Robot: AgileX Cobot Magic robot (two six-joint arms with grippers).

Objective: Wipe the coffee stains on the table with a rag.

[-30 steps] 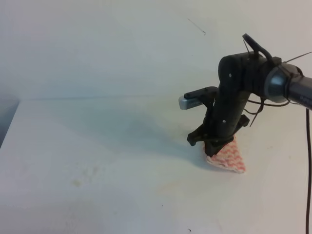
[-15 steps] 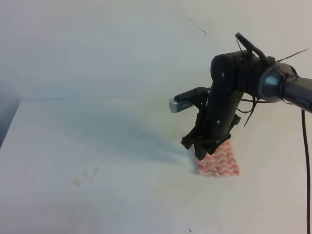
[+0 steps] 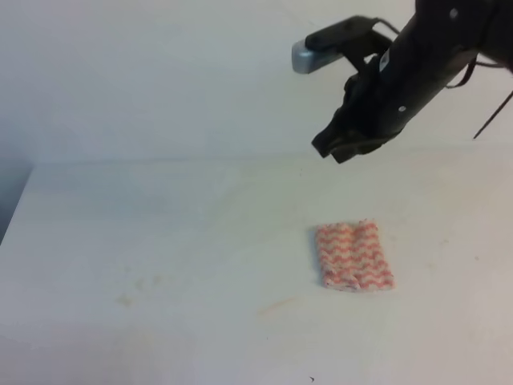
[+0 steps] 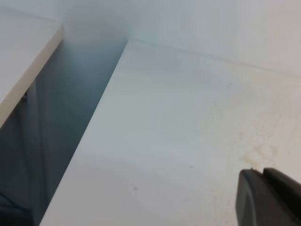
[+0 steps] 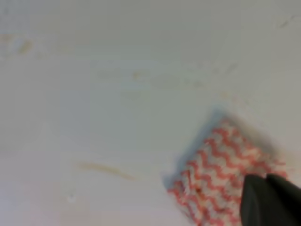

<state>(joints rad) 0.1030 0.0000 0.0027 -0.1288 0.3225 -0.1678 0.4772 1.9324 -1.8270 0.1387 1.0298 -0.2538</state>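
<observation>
rag [image 3: 354,256]: small folded rectangular cloth, woven red-and-white zigzag, lying flat on the tabletop [image 3: 160,233], right of centre, nothing touching it. stain [image 3: 276,305]: thin faint amber streak just left-front of the rag. tabletop: smooth white, pale smudges. right gripper [image 3: 343,148]: black, raised above the rag, fingers pressed together, empty. left gripper [image 4: 268,197]: black, fingers pressed together.
</observation>
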